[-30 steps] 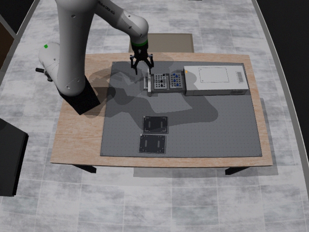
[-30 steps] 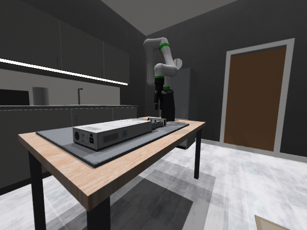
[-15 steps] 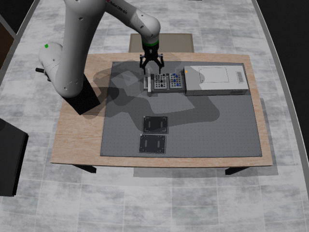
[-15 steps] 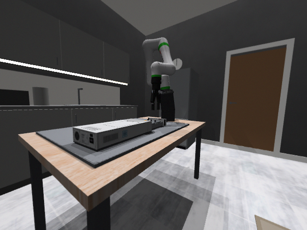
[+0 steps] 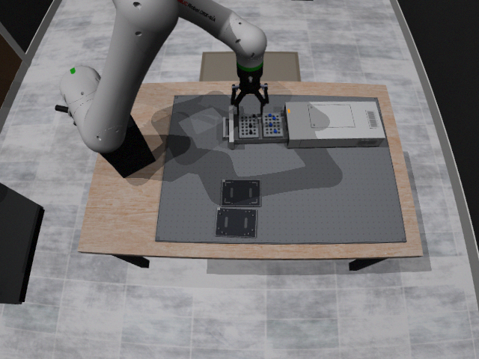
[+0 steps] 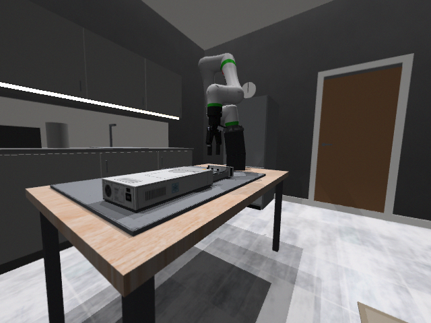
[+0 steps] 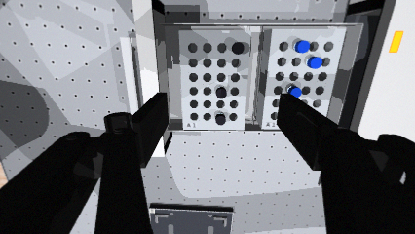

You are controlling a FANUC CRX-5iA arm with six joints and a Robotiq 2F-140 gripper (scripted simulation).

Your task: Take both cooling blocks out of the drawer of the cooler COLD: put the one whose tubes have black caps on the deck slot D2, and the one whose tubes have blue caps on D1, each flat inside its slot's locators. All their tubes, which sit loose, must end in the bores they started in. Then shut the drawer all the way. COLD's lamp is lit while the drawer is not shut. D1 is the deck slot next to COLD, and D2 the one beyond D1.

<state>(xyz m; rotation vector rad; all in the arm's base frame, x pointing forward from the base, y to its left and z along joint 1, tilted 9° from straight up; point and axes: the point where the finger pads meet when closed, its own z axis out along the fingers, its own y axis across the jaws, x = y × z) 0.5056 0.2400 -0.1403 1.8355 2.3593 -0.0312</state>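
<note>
1. The table (image 5: 123,220) (image 6: 79,239) has a pale wood-grain top on black legs, with a grey, dotted mat (image 5: 309,216) (image 6: 135,225) (image 7: 219,163) laid over much of it. Broad arm shadows cross the mat.
2. Around me, the floor (image 5: 232,320) (image 6: 323,264) is mottled grey and white. From the exterior side, a brown door (image 6: 358,138) stands at the right of the frame, and dark cabinets (image 6: 114,66) line the left above a bright strip.
3. On the arm (image 5: 127,73) (image 6: 231,75), I can make out "Robot CRX-5iA" at the top of the top view, after partly cut-off red lettering. "A1" is marked at the lower left of each block in the wrist view. The white cooler (image 5: 332,131) (image 6: 159,179) (image 7: 382,93) wears a blue snowflake label (image 6: 175,188) on its side; its other small print is too fine for me.
4. The cooler's drawer (image 5: 231,134) (image 6: 231,171) stands open, and the lamp (image 5: 288,111) (image 7: 396,42) glows orange.
5. Both blocks sit in that drawer, upper centre in the top view: the black-capped block (image 5: 242,135) (image 7: 200,84) at left, the blue-capped block (image 5: 267,133) (image 7: 301,83) at right.
6. D1 (image 5: 241,193) (image 7: 191,224) and D2 (image 5: 236,223) lie lower centre in the top view, neither bearing a block.
7. The end effector (image 5: 249,112) (image 6: 213,153) (image 7: 222,108) hangs above the drawer, fingers more than halfway open, gripping nothing.

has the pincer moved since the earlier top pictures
Yes, the pincer has moved along the drawer, away from its handle, toward the cooler.
</note>
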